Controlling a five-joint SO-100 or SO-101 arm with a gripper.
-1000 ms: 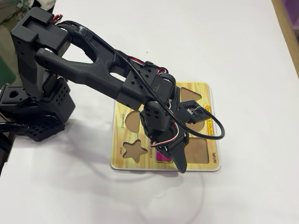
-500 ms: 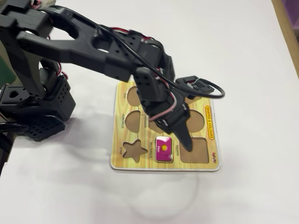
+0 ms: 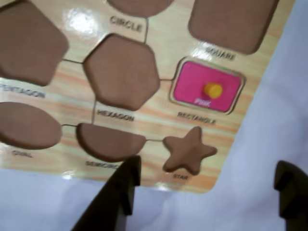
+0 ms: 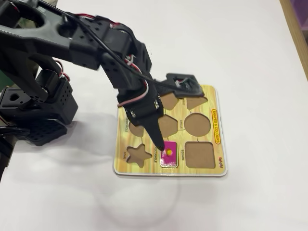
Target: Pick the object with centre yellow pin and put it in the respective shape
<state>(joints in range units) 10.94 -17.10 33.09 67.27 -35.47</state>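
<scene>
A pink rectangle piece point(image 3: 207, 86) with a yellow centre pin point(image 3: 212, 90) sits seated in the RECTANGLE recess of the wooden shape board point(image 3: 72, 91). In the fixed view the piece point(image 4: 168, 154) lies at the board's point(image 4: 211, 120) near edge, between the star and square recesses. My gripper point(image 3: 207, 192) is open and empty, its jaws wide apart, hovering over the board near the pink piece. In the fixed view one of its dark fingers point(image 4: 155, 130) points down just above the pink piece.
The board's other recesses are empty: hexagon point(image 3: 122, 72), semicircle point(image 3: 109, 141), oval point(image 3: 26, 125), pentagon point(image 3: 26, 43), square point(image 4: 199, 154), circle point(image 4: 197, 124). The board lies on a white table point(image 4: 250, 57). The arm's base point(image 4: 33, 106) stands at the left.
</scene>
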